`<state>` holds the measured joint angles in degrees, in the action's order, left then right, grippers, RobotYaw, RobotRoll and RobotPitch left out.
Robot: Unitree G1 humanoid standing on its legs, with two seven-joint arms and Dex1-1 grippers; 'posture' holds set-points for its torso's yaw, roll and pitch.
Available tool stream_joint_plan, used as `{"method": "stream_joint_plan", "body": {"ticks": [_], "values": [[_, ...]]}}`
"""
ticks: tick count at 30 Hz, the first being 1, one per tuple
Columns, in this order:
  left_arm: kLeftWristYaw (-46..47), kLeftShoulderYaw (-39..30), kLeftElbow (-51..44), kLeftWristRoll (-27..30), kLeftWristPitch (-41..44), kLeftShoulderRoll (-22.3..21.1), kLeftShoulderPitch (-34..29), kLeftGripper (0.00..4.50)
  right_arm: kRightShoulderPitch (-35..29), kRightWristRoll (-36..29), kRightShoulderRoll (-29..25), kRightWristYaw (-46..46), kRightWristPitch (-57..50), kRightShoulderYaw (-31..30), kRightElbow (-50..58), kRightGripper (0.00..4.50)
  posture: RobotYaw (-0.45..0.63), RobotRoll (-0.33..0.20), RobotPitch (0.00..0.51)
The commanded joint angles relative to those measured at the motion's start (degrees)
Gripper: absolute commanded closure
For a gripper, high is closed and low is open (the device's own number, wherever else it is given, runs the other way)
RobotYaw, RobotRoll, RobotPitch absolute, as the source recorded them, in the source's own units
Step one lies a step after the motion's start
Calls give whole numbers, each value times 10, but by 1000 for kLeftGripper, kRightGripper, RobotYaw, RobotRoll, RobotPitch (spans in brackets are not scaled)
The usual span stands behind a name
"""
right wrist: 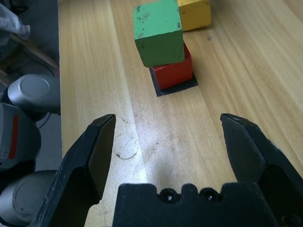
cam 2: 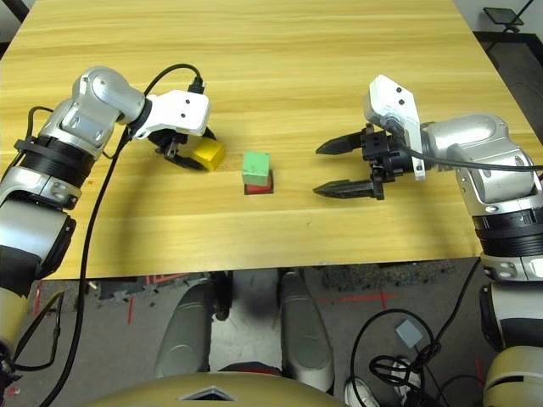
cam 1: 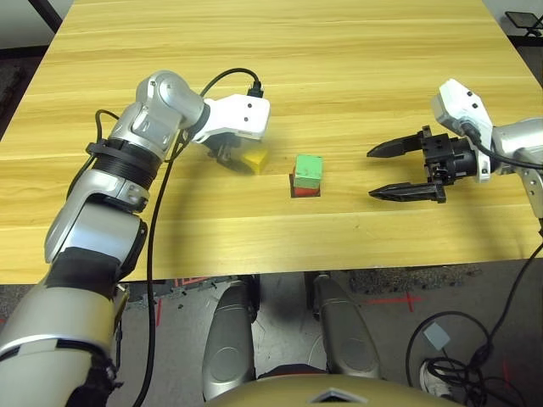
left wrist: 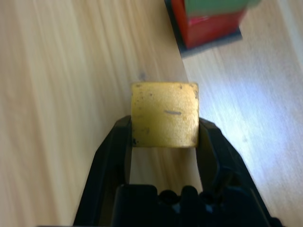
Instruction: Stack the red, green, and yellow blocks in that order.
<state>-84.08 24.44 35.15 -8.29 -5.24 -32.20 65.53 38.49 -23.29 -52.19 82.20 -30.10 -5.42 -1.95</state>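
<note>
Nearest the robot, mid wooden tabletop (cam 1: 356, 110): green block (cam 1: 309, 169) sits on red block (cam 1: 304, 188), a bit askew, red one resting on a flat black square patch (right wrist: 176, 87). Right claw (cam 1: 382, 172) hangs just off to the right of that stack, fingers wide apart, nothing btwn them, pointing twd the blocks w/ a clear gap. Slightly farther back and to the left of the stack, yellow block (cam 1: 254, 159) is near but apart from it. Left claw (left wrist: 163, 142) is closing on yellow block, black fingers (left wrist: 116, 146) at both its sides, low at the tabletop. Can't tell if block is lifted off the wood.
</note>
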Motion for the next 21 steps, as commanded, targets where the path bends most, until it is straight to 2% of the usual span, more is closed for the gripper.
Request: {"method": "stream_joint_plan", "body": {"ticks": [1,6,14,18,21], "values": [[-7,-4,-18,1,18,-4,-15,2480,0,-2,1,2,6,5,3,0,4,14,256],[-19,-15,-51,4,89,-21,-4,2480,2,0,3,1,10,4,-2,0,14,17,252],[-50,-26,-61,-4,265,-60,86,2480,4,4,11,-1,17,1,-15,0,42,34,249],[-53,-32,-66,1,333,-60,123,2480,8,9,18,-1,22,-2,-25,0,54,43,249],[-62,-31,-105,10,381,-60,127,2480,10,11,22,-1,25,-4,-31,0,54,43,249]]}}
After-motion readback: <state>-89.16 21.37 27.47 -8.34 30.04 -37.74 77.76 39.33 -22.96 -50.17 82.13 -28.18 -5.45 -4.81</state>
